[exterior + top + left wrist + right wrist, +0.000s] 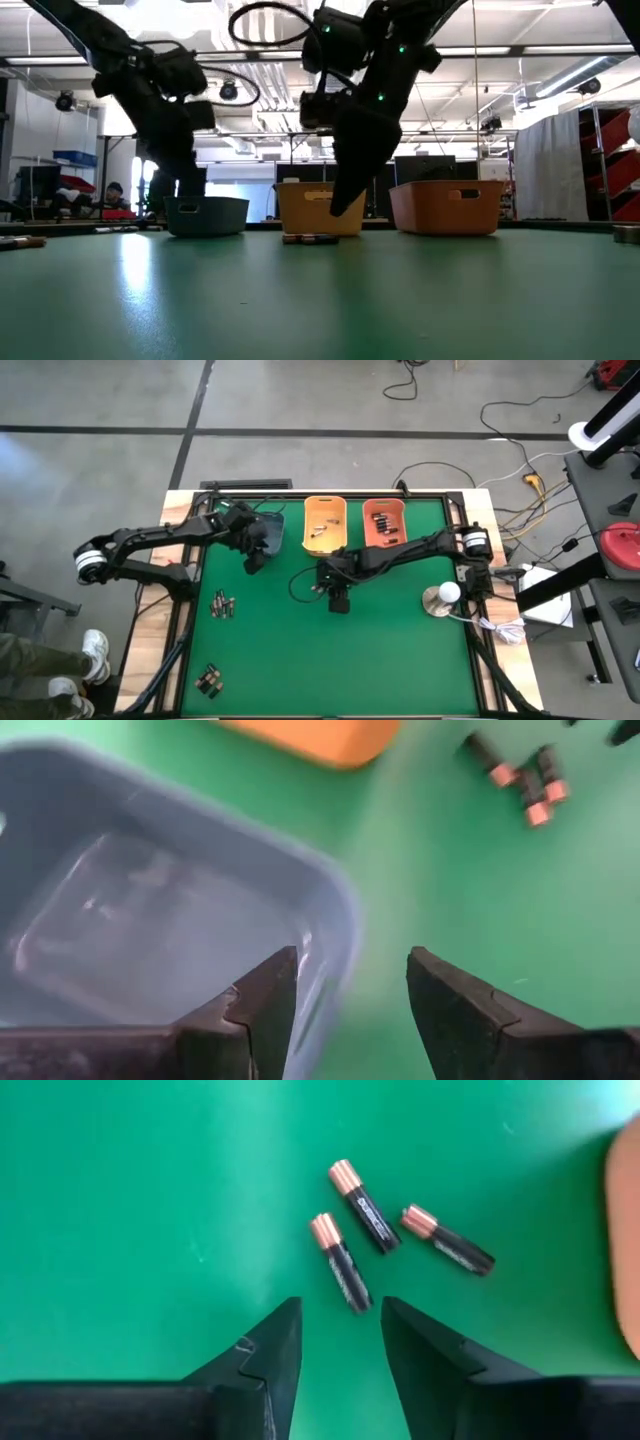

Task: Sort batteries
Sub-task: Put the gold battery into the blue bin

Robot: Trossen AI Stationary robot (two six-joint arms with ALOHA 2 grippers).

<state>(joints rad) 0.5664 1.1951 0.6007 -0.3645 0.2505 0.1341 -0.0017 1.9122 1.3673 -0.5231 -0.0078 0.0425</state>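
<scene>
The right gripper (340, 1342) hovers with jaws spread just short of three black, copper-capped cylindrical batteries (343, 1264) lying on the green table mat (400, 650) at table centre. Step in hand: approach for pickup. Next: descend, straddle the nearest cell, close. At ten o'clock, the left gripper (350, 1000), also spread and empty, sits above the grey-blue plastic bin (150, 920).
</scene>
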